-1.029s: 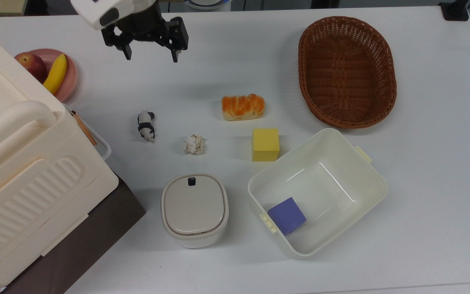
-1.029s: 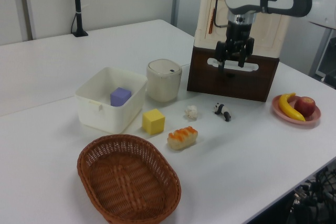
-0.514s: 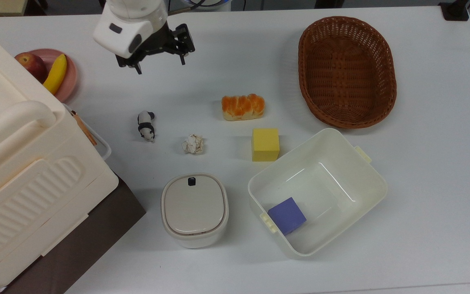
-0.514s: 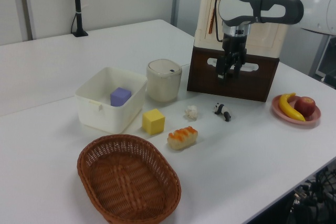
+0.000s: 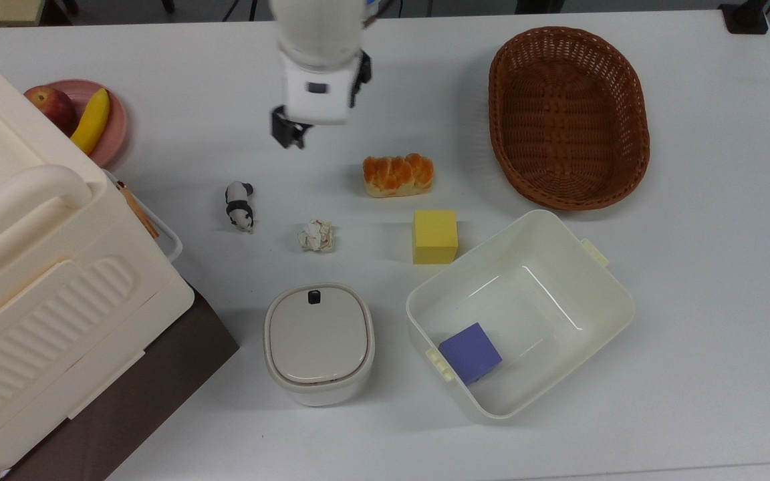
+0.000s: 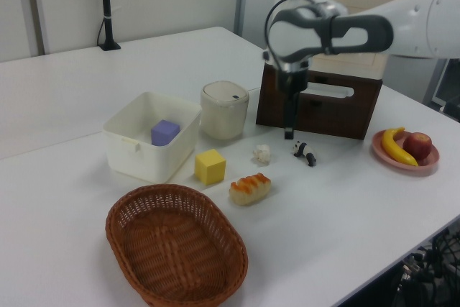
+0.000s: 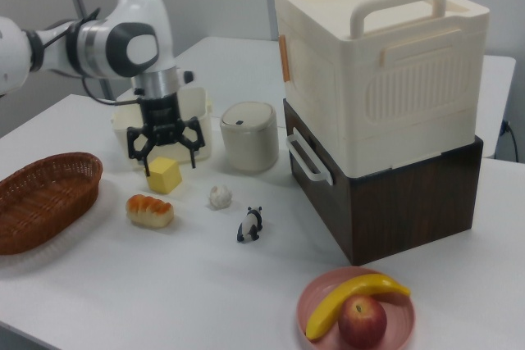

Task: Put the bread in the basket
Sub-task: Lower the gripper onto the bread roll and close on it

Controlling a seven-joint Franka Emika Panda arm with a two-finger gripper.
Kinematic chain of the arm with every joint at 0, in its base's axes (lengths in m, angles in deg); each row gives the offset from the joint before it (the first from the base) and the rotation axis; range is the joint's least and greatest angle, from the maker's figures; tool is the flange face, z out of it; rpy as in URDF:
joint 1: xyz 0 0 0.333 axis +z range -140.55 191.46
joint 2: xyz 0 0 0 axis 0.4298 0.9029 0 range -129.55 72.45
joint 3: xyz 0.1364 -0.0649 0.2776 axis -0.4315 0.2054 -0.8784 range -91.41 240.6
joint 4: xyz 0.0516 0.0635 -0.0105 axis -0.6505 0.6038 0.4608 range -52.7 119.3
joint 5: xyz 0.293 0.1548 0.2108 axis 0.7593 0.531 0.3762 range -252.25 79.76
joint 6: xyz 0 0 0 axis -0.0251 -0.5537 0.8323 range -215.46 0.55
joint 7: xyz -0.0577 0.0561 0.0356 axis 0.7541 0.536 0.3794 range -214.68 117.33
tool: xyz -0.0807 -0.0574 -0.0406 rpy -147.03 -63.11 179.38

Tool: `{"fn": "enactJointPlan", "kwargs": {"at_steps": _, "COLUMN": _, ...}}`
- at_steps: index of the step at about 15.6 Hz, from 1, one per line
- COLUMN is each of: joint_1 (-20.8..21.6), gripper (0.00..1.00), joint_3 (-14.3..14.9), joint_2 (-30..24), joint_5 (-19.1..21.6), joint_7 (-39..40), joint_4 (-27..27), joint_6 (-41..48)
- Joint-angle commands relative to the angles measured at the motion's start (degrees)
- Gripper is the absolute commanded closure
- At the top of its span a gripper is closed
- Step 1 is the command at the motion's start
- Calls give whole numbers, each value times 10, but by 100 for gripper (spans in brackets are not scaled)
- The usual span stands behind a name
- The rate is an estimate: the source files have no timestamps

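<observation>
The bread (image 5: 398, 175), an orange-topped loaf with pale sides, lies on the white table near the middle; it also shows as the bread (image 6: 250, 188) and the bread (image 7: 150, 210). The reddish-brown wicker basket (image 5: 569, 117) stands apart from it at the top view's upper right, with nothing inside. My gripper (image 7: 171, 165) hangs open above the table, nothing between its spread fingers. In the top view one fingertip (image 5: 286, 137) pokes out from under the white wrist, up and left of the bread. In the left view the gripper (image 6: 288, 133) points straight down.
A yellow cube (image 5: 435, 236) sits just below the bread in the top view. A white tub (image 5: 592, 280) holds a purple cube (image 5: 470, 352). A paper ball (image 5: 316, 235), toy panda (image 5: 239, 206), lidded pot (image 5: 319, 343), fruit plate (image 5: 114, 127) and tall cream box (image 5: 37, 280) fill the top view's left.
The arm has swung toward the top view's right and down, nearer the bread, and the wrist has turned. The gripper stays open. Nothing on the table has moved.
</observation>
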Motion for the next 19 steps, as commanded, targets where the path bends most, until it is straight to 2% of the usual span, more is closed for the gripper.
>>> {"fn": "enactJointPlan", "kwargs": {"at_steps": 1, "joint_1": 46, "gripper": 0, "joint_3": 6, "joint_2": -15, "joint_5": -24, "joint_7": 32, "joint_4": 55, "joint_6": -43}}
{"fn": "enactJointPlan", "kwargs": {"at_steps": 4, "joint_1": 73, "gripper": 0, "joint_3": 6, "joint_2": -16, "joint_5": -39, "joint_7": 45, "joint_4": 96, "joint_6": -86}}
{"fn": "enactJointPlan", "kwargs": {"at_steps": 7, "joint_1": 91, "gripper": 0, "joint_3": 6, "joint_2": -9, "joint_5": -75, "joint_7": 44, "joint_4": 144, "joint_6": -165}}
{"fn": "enactJointPlan", "kwargs": {"at_steps": 9, "joint_1": 101, "gripper": 1, "joint_3": 6, "joint_2": 3, "joint_5": -104, "joint_7": 43, "joint_4": 158, "joint_6": -195}}
{"fn": "enactJointPlan", "kwargs": {"at_steps": 11, "joint_1": 121, "gripper": 2, "joint_3": 6, "joint_2": 20, "joint_5": -110, "joint_7": 42, "joint_4": 157, "joint_6": -199}}
{"fn": "enactJointPlan", "kwargs": {"at_steps": 14, "joint_1": 123, "gripper": 13, "joint_3": 6, "joint_2": 36, "joint_5": -110, "joint_7": 40, "joint_4": 154, "joint_6": -202}}
{"fn": "enactJointPlan", "kwargs": {"at_steps": 17, "joint_1": 138, "gripper": 34, "joint_3": 6, "joint_2": 57, "joint_5": -111, "joint_7": 21, "joint_4": 143, "joint_6": -203}}
{"fn": "enactJointPlan", "kwargs": {"at_steps": 19, "joint_1": 136, "gripper": 45, "joint_3": 6, "joint_2": 51, "joint_5": -111, "joint_7": 22, "joint_4": 143, "joint_6": -202}}
